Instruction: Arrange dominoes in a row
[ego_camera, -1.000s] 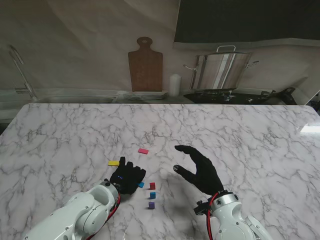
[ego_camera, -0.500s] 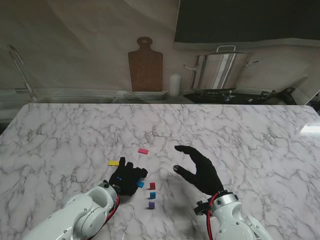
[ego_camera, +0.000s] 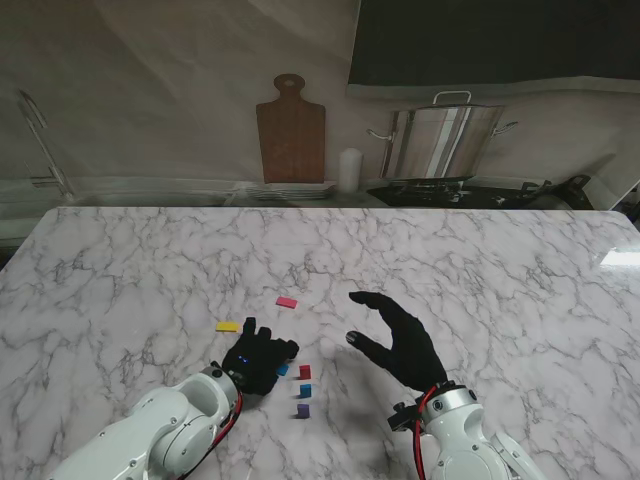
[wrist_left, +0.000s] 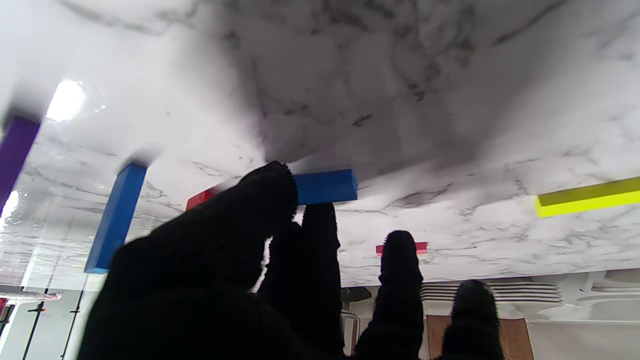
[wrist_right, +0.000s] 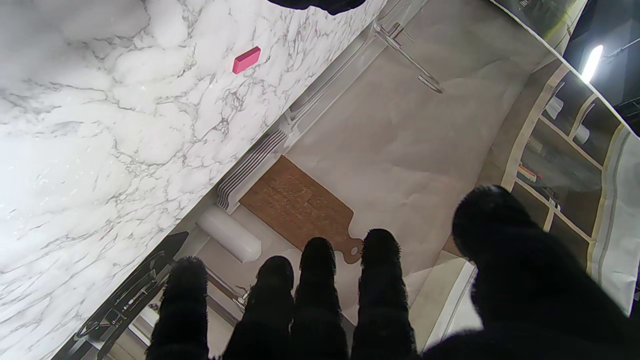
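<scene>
Three small dominoes stand in a short line near me: red (ego_camera: 305, 371), blue (ego_camera: 305, 390) and purple (ego_camera: 302, 410). My left hand (ego_camera: 257, 362) is just left of them, thumb and forefinger part open by another blue domino (ego_camera: 282, 369) on the table. The left wrist view shows that blue domino (wrist_left: 325, 186) by the fingertips, with the standing blue (wrist_left: 116, 218), purple (wrist_left: 15, 152) and red (wrist_left: 200, 199) pieces beside it. A yellow domino (ego_camera: 227, 326) and a pink domino (ego_camera: 287, 302) lie flat farther away. My right hand (ego_camera: 400, 340) hovers open to the right, holding nothing.
A wooden cutting board (ego_camera: 291, 130), a white candle (ego_camera: 348, 170) and a steel pot (ego_camera: 440, 140) stand against the back wall beyond the marble table (ego_camera: 480, 270). The right wrist view shows the pink domino (wrist_right: 246, 59) and the cutting board (wrist_right: 300, 205).
My left hand has shifted slightly nearer to me and its fingers have stayed part open by the blue domino. The right hand has not moved.
</scene>
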